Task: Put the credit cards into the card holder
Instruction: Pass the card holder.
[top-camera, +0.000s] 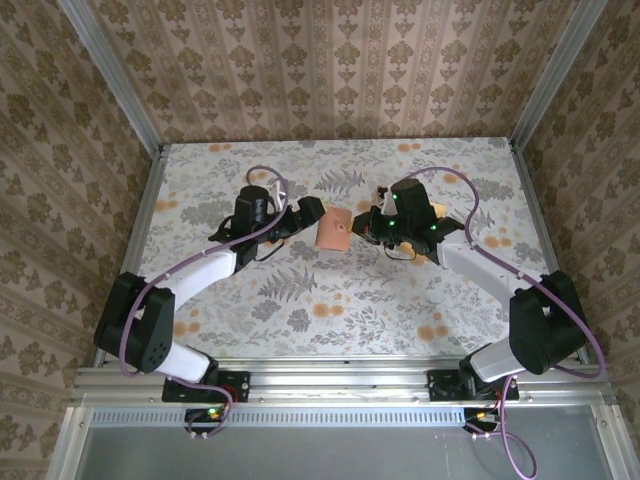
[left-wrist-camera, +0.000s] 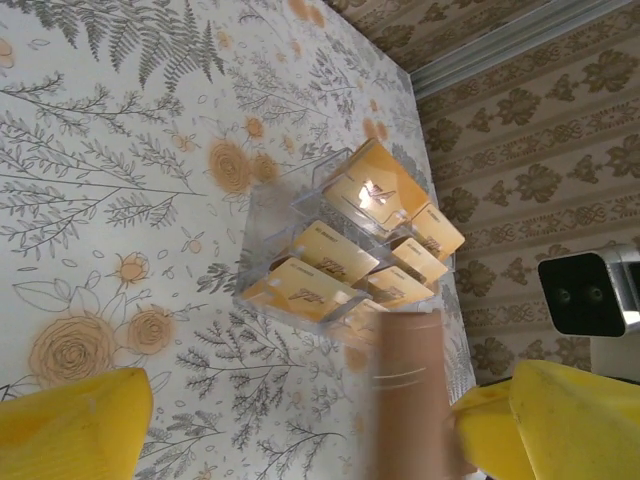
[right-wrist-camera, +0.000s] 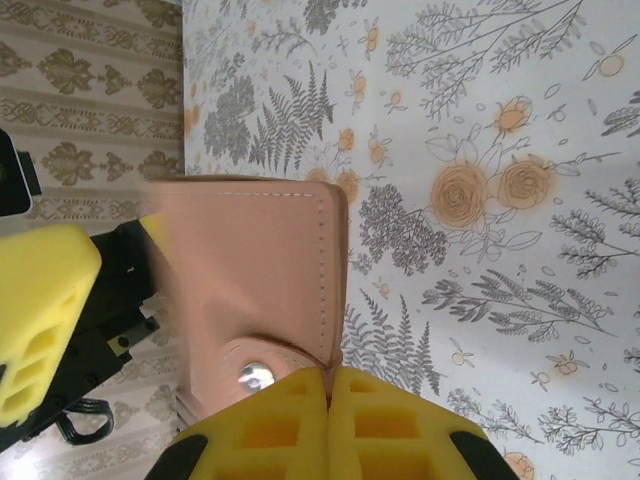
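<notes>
The card holder (top-camera: 333, 232), a reddish-brown wallet, hangs above the middle of the table between both grippers. My right gripper (top-camera: 366, 226) is shut on its stitched edge; in the right wrist view the yellow fingers (right-wrist-camera: 270, 430) pinch the card holder (right-wrist-camera: 260, 270) beside a metal snap. My left gripper (top-camera: 316, 214) is open, its jaws wide apart on either side of the blurred card holder (left-wrist-camera: 415, 400), which stands close to the right finger (left-wrist-camera: 570, 420). Several tan-yellow credit cards (left-wrist-camera: 335, 255) stand in a clear plastic tray (left-wrist-camera: 262, 215) beyond it.
The floral tabletop (top-camera: 330, 300) is bounded by metal rails and patterned walls (top-camera: 300, 70). The other arm's camera housing (left-wrist-camera: 590, 290) shows at the right of the left wrist view. The left gripper's yellow finger (right-wrist-camera: 40, 320) sits left of the wallet in the right wrist view.
</notes>
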